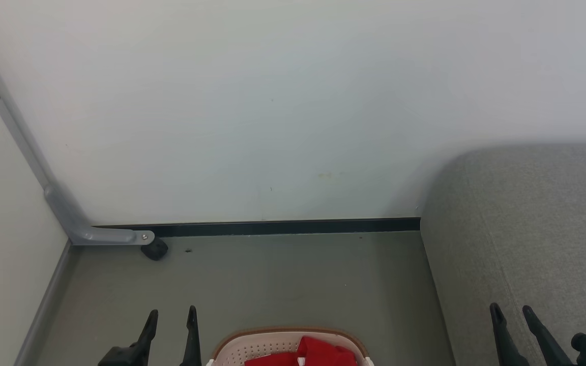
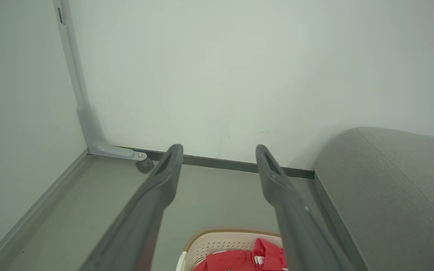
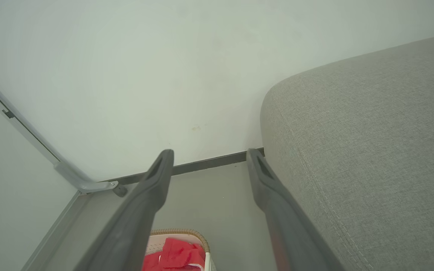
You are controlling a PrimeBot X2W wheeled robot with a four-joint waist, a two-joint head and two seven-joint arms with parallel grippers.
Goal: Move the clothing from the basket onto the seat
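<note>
my left pincer [image 1: 173, 311] spread, empty. right pincer [image 1: 511, 307] spread too, by seat [image 1: 527, 229]. red clothing [image 1: 323, 353] heaped in basket [image 1: 252, 348] on floor, between both arms, nearer me than fingertips. left pincer closer to it. heap cropped at frame edge, long axis probably unreadable. seat lies right of basket.

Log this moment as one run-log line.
left pincer: open, empty | right pincer: open, empty | red fabric clothing: in cream perforated plastic basket | grey woven sofa seat: right of basket
</note>
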